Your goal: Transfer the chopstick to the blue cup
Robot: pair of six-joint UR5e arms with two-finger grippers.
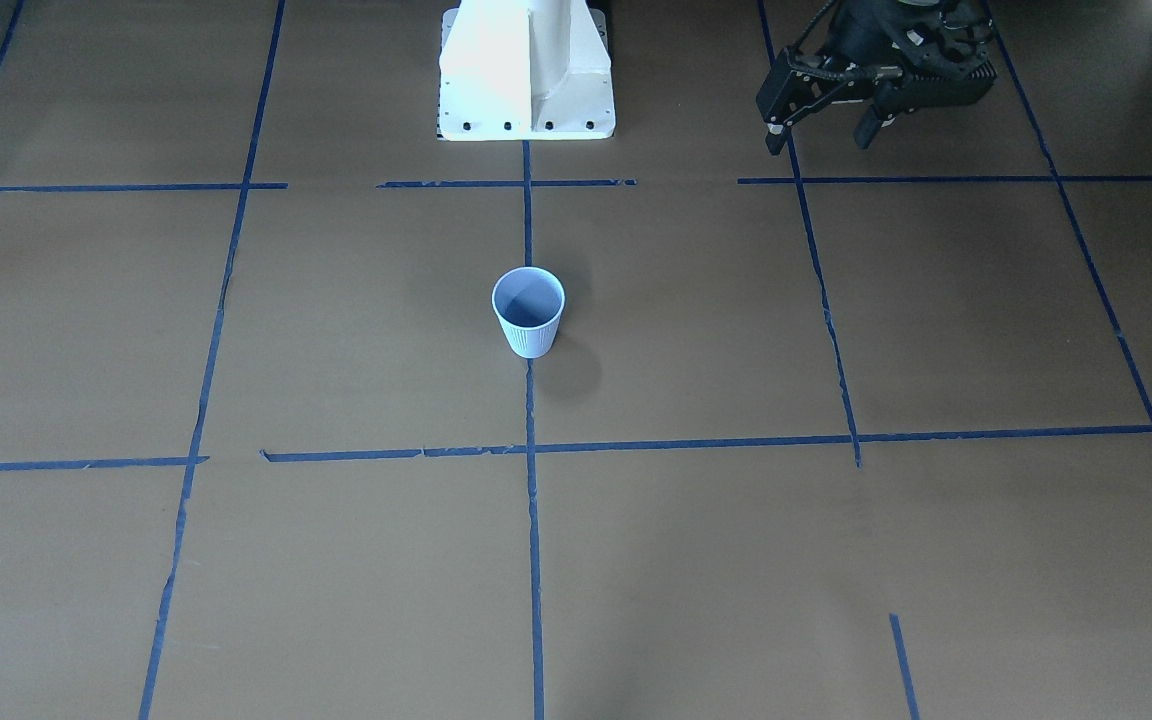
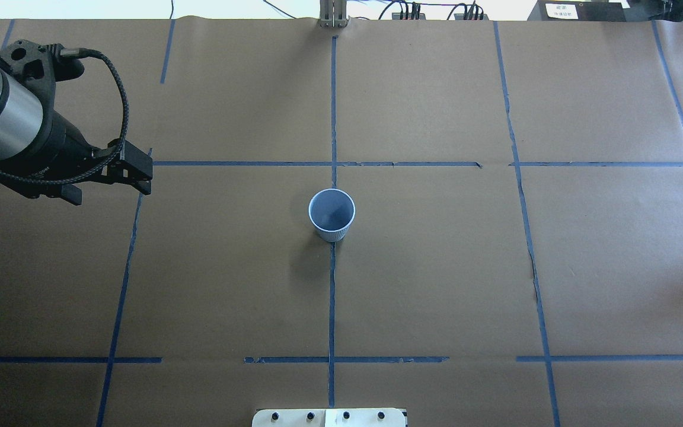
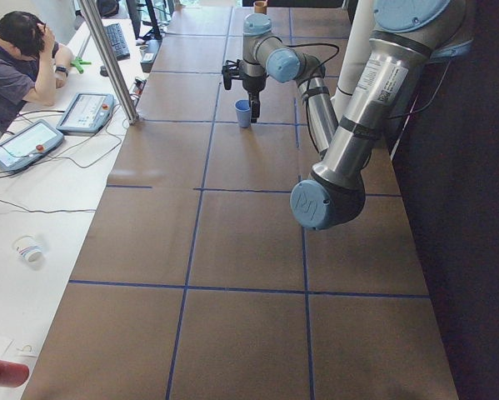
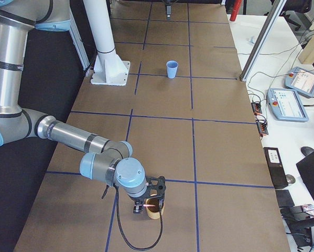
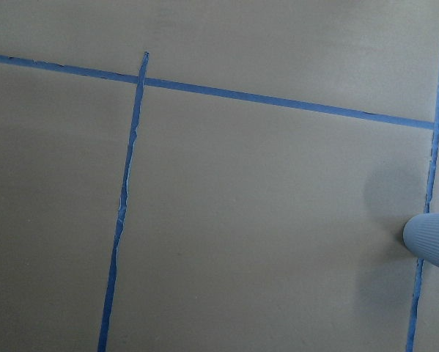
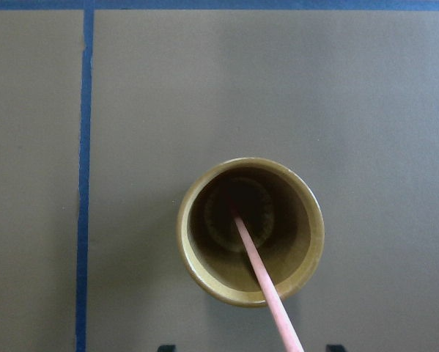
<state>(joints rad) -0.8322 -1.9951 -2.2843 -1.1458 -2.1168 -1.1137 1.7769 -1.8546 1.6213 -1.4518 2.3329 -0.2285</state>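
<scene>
Hovering low over an olive-brown cup [image 6: 192,257] near the bottom centre of the exterior right view, the right gripper [image 4: 148,207] is keeping its jaws released. In its wrist view only the two dark fingertips [image 6: 167,348] are peeking in at the bottom edge, set wide apart, and nothing is being gripped. The chopstick [image 6: 267,286] is standing in that cup, its foot at the middle of the base and its shaft leaning out toward the lower right, passing between the spread tips.

The pick-up appears to be the step in hand. The next move is probably calling for a descent and a closing on the thin shaft.

The blue cup [image 1: 528,340] is waiting upright at the centre of the table [image 1: 736,560], well apart. The left gripper [image 1: 821,135] is idling released at the upper right.
</scene>
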